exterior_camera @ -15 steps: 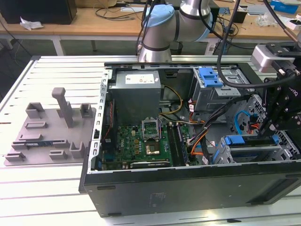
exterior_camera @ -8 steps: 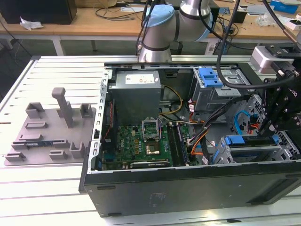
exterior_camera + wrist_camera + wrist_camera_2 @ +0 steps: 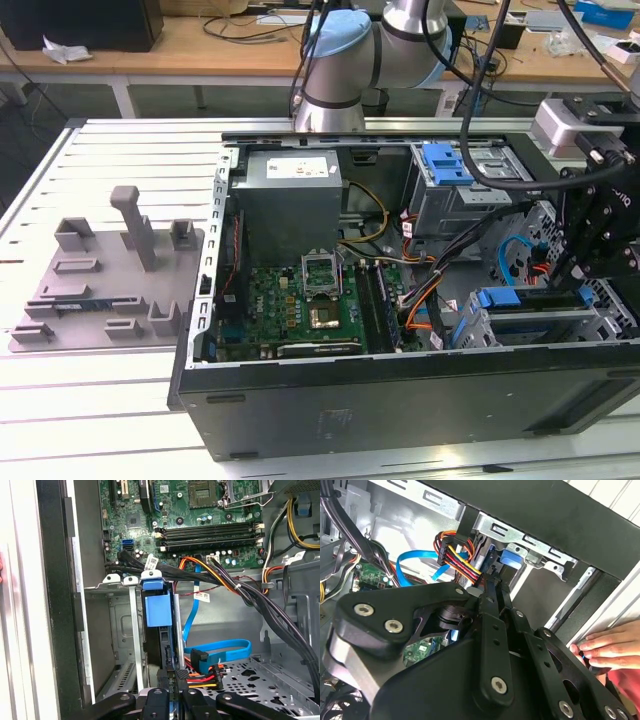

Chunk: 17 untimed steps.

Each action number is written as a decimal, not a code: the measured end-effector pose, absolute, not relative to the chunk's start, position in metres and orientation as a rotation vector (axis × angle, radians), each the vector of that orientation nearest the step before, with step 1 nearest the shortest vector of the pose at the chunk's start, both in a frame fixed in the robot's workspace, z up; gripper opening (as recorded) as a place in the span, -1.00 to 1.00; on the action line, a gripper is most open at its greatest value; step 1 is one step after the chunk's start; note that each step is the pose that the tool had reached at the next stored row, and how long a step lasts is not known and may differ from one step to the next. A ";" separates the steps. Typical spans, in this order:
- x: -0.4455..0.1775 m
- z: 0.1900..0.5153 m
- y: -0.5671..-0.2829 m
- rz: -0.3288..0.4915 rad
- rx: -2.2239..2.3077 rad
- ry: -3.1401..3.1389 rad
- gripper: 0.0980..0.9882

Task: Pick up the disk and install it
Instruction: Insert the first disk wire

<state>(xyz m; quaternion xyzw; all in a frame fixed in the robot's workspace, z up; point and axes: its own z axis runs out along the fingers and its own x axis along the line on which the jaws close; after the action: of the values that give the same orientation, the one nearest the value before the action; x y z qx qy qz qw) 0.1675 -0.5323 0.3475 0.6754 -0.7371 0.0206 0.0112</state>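
The disk (image 3: 157, 607) stands on edge in a slot of the grey sheet-metal cage (image 3: 117, 630), its glossy blue plastic carrier tab facing out of the slot. In the exterior view this cage sits at 3 o'clock from the green motherboard (image 3: 300, 310), low in the open black case (image 3: 400, 400). The matte black, bolted end effector (image 3: 172, 692) sits right at the disk's far end, in line with it; it is nearly closed, but I cannot tell whether it grips the disk. Close beside it lie a flat blue ribbon cable (image 3: 220, 650) and a plug with red, orange and yellow wires (image 3: 205, 672), while thick black cables (image 3: 270, 610) cross nearby. A boxy grey power supply (image 3: 290, 195) lies at 12 o'clock from the motherboard, and a second blue bracket (image 3: 445, 160) tops the upper cage at 2 o'clock. A hand (image 3: 602, 647) rests outside the case wall. On the white slatted bench (image 3: 100, 400), at 9 o'clock from the case, is a grey moulded fixture (image 3: 100, 280)
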 end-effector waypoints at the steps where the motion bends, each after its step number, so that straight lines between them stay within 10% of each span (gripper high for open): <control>1: 0.168 0.347 -0.532 0.064 2.107 -2.299 -0.84; 17: 0.168 0.344 -0.532 0.064 2.107 -2.299 -0.84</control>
<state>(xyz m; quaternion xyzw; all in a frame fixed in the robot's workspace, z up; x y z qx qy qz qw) 0.1675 -0.5323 0.3440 0.6754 -0.7371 0.0205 0.0111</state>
